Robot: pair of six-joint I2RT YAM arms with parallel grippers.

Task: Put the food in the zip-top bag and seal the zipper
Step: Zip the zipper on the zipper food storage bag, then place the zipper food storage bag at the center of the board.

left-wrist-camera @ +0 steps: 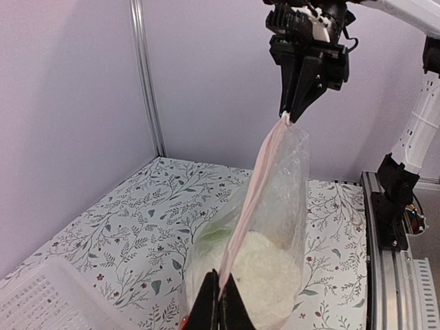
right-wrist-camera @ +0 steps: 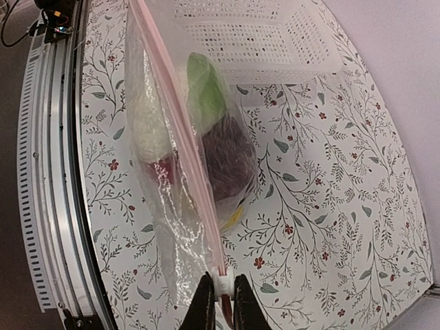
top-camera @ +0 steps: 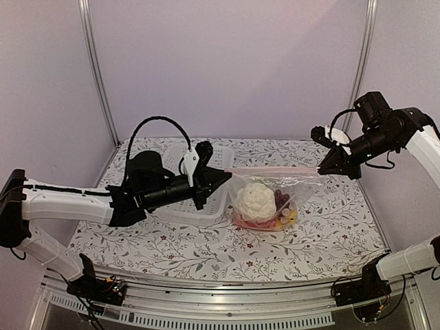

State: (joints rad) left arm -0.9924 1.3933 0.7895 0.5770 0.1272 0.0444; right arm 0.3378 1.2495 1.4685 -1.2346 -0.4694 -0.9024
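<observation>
Left gripper (top-camera: pixel 225 177) clenched on one end of the zipper (top-camera: pixel 271 169); right gripper (top-camera: pixel 321 167) clenched on the opposite end. Zip-top bag (top-camera: pixel 294 187) hangs below and between both claws, containing cauliflower (top-camera: pixel 256 199) and grapes (top-camera: pixel 280 199), bottom touching the table (top-camera: pixel 330 230).

Left arm (top-camera: pixel 62 203), right arm (top-camera: pixel 423 144), jaws clamped.

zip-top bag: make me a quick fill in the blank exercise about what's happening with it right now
1. The left claw and right claw each pinch one end of the pink ____.
2. The cauliflower sits ____ the zip-top bag.
3. The white basket lies nearer the ____ claw.
Missing words: zipper; inside; left.
</observation>
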